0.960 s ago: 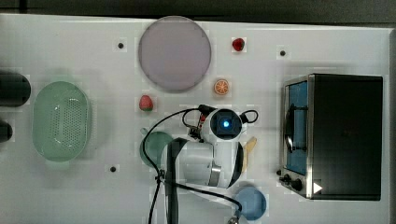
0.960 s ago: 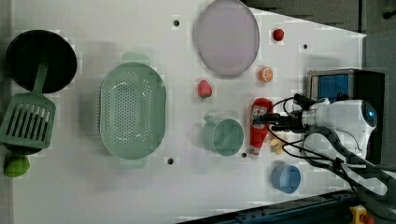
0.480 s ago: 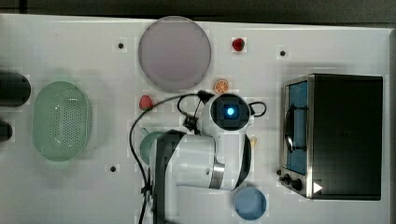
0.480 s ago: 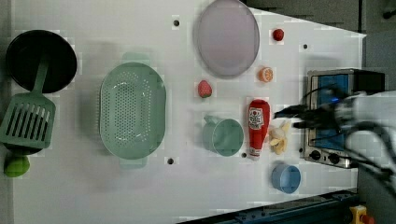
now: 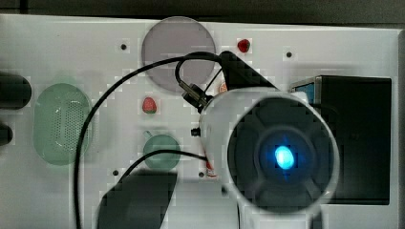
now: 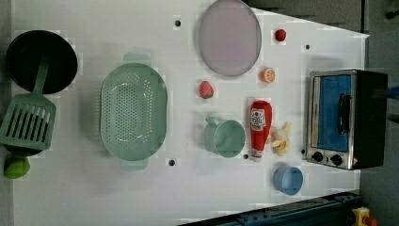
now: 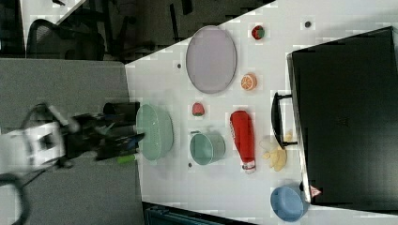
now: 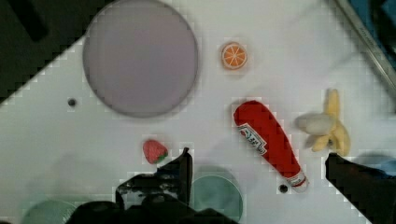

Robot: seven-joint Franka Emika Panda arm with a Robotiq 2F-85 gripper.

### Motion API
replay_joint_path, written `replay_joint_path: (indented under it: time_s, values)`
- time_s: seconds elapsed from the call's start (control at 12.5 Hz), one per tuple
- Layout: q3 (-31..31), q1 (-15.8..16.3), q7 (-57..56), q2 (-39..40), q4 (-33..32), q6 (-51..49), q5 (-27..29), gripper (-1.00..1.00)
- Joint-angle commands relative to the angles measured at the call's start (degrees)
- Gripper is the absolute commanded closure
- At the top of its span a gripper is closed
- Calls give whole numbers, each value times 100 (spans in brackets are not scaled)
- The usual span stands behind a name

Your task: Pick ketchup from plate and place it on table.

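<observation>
Your ketchup [image 6: 260,128] already lies on the table [image 6: 188,188] below the plate [image 6: 229,37], so retreat straight upward; gripper [image 8: 257,172] spread wide, empty.

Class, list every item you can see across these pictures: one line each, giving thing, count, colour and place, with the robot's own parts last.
ketchup: 1, red with white cap, lying on the table between cup and banana.
plate: 1, greyish-mauve, nothing on it, far edge of the table.
table: 1, white.
cup: 1, green, beside the ketchup.
basket: 1, green, perforated, at the left view's centre-left.
strawberry: 1, red, below the plate in the left view.
orange slice: 1, orange, beside the plate.
banana: 1, yellow, between ketchup and oven.
bowl: 1, blue, near the oven.
oven: 1, black and silver.
pan: 1, black.
spatula: 1, green.
arm: 1, white, above the table.
</observation>
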Motion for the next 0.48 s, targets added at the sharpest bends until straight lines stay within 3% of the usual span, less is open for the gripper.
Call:
replay_joint_path:
  time_s: [0.08,0.48]
  values:
    - [22,35,663,311,135,-696,-405,-100]
    - [37,36,663,306,334,-853,-422,-100]
